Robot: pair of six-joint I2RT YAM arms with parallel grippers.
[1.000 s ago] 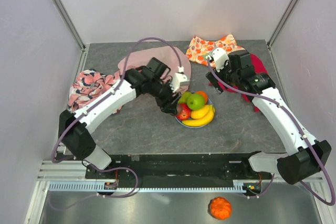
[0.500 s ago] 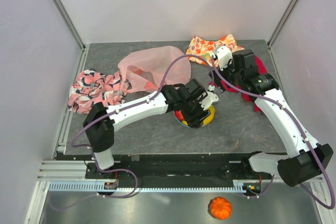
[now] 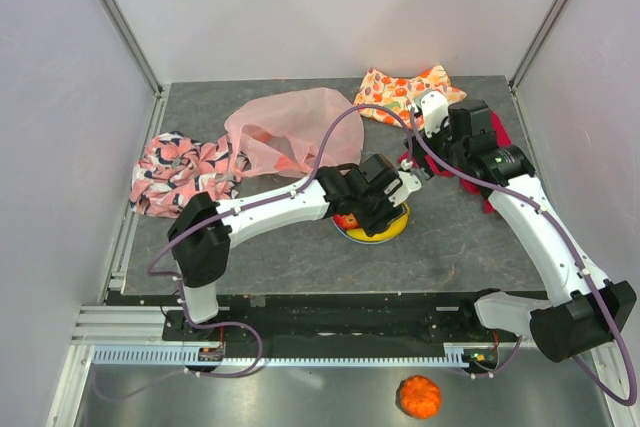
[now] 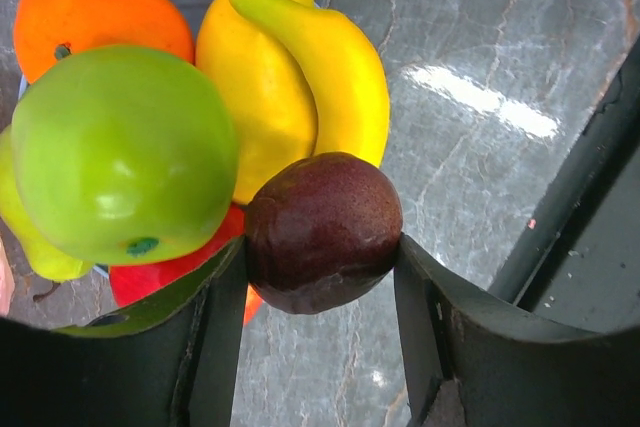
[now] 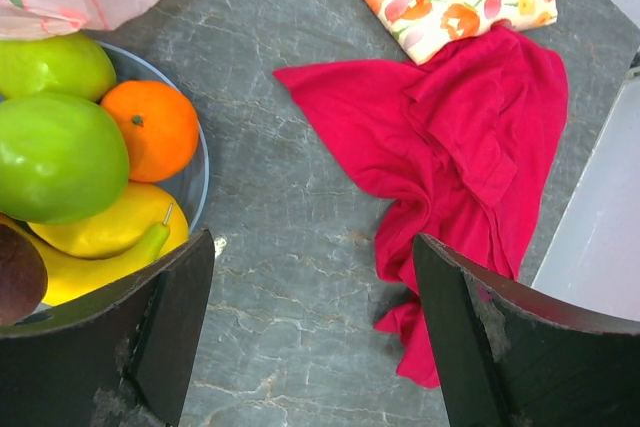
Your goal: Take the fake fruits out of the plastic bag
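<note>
The dark purple fruit [image 4: 322, 232] is pinched between the jaws of the left gripper [image 4: 320, 269], just above the fruits heaped on the plate [image 5: 197, 162]. Within the last second that arm has swung clear of the plastic bag [image 3: 285, 132], which lies behind the plate. Release appears next. The right gripper [image 5: 310, 259] hovers beside the red cloth [image 5: 450, 137], jaws spread and holding nothing.

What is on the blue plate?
A green apple, an orange, a banana, a yellow fruit and a pear lie on the plate. A red fruit is mostly hidden under the apple. The left fingers hold a purple fruit.
</note>
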